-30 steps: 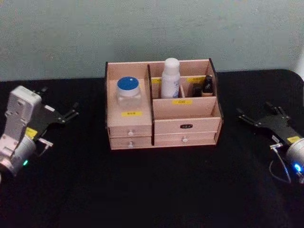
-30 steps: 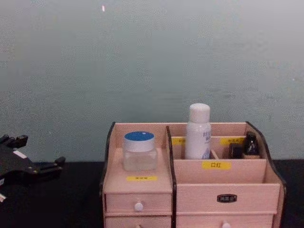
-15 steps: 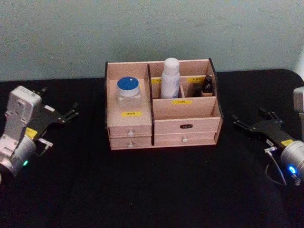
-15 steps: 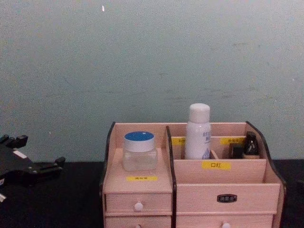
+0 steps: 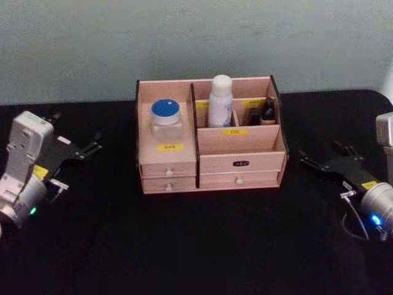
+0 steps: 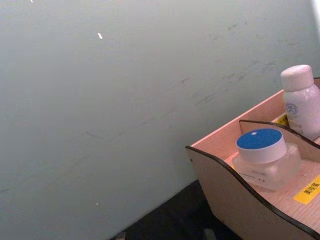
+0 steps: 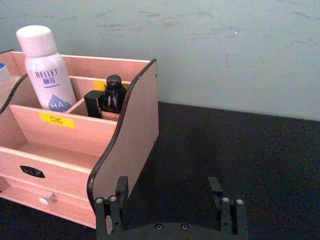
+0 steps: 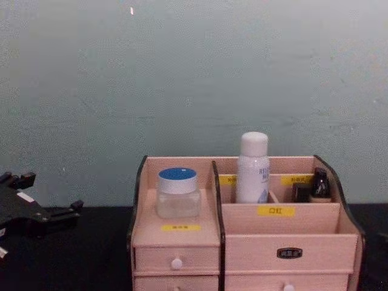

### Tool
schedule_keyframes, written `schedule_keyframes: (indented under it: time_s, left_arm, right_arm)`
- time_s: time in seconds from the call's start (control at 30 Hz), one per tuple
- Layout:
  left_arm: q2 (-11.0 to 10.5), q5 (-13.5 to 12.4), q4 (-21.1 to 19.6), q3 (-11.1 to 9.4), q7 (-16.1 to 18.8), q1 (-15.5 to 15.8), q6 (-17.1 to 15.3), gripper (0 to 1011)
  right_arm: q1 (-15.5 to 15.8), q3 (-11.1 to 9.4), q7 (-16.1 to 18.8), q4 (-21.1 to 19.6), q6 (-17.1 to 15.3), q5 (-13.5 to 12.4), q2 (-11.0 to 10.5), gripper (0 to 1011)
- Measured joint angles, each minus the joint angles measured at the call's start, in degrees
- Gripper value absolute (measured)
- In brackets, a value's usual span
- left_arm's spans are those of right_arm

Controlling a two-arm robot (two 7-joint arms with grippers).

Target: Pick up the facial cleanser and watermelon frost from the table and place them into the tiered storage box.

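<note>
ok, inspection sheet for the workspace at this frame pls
Surface: black table, bare in front of the box.
Job's things: tiered storage box upright at table centre; white bottle and small dark bottle stand in its rear compartments; blue-lidded jar sits on its left tier.
Clutter: nothing seen.
Grippers: left gripper open, left of the box, holding nothing; right gripper open, right of the box, holding nothing.
Cables: thin wire by the right wrist.
Surroundings: plain grey-green wall behind.

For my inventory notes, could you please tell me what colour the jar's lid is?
Blue, on the clear jar; the left wrist view shows it best.
</note>
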State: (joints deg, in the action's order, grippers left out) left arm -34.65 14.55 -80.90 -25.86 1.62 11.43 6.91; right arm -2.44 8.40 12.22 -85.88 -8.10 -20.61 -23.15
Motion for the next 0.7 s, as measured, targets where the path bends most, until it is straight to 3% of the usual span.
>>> schedule_keyframes:
  time_s: [0.7]
  left_arm:
    - [0.00, 0.00, 0.00, 0.00, 0.00, 0.00, 0.00, 1001]
  right_arm:
    - [0.08, 0.00, -0.01, -0.11, 0.14, -0.26, -0.10, 1000]
